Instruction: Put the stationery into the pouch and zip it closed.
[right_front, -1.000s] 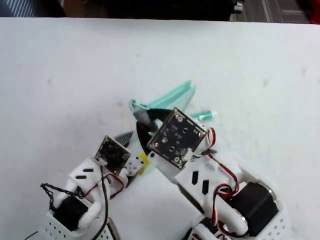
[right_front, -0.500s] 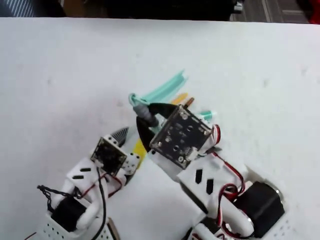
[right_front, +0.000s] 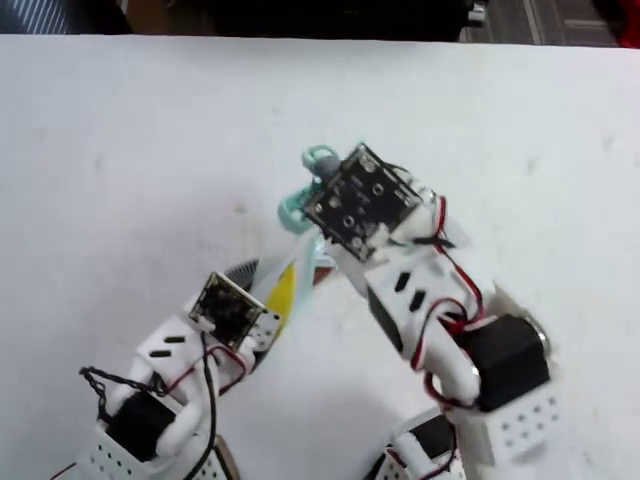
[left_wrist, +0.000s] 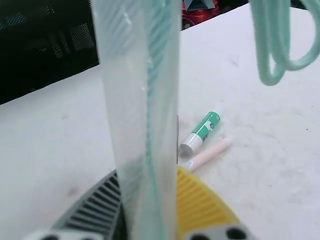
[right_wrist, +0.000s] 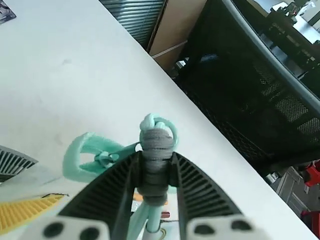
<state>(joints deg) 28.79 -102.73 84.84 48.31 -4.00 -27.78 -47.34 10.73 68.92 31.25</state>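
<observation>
Where the left gripper sits: low and left over the table in the high view. The left gripper (left_wrist: 148, 185) is nipped shut on the near end of the pouch, with a grey ribbed jaw on one side, a yellow ribbed jaw on the other, and the clear film pinched between them.
Pouch: the pouch (right_front: 300, 240) is strung between the two grippers. It is clear film with a teal zip running along it.
Long axis: in the high view it runs on a slant, from the left gripper at lower left up and away to the right gripper nearer the table's middle. From the left wrist it shows as a narrow upright band.
Which way it points: the pull end faces the table's far edge; the other end faces the left arm.
Strap loop: a teal strap loop (right_wrist: 82, 157) hangs at the pull end, just beside the right gripper's jaws.
Right gripper: the right gripper (right_wrist: 155, 162) is closed tight on the zipper pull (right_wrist: 156, 142), a grey wrapped stub with a knot of teal cord at its tip. The black ribbed jaws touch it on both sides.
Stationery: a green-and-white tube (left_wrist: 201, 131) and a pink stick (left_wrist: 209, 153) lie flat on the table beyond the pouch. They are just beside each other, roughly parallel, and outside the pouch.
Surface: the table (right_front: 120, 150) is white and matte, with faint scuffs.
Room: past the far edge stand a black mesh panel (right_wrist: 250, 105) and a brown board (right_wrist: 172, 30).
</observation>
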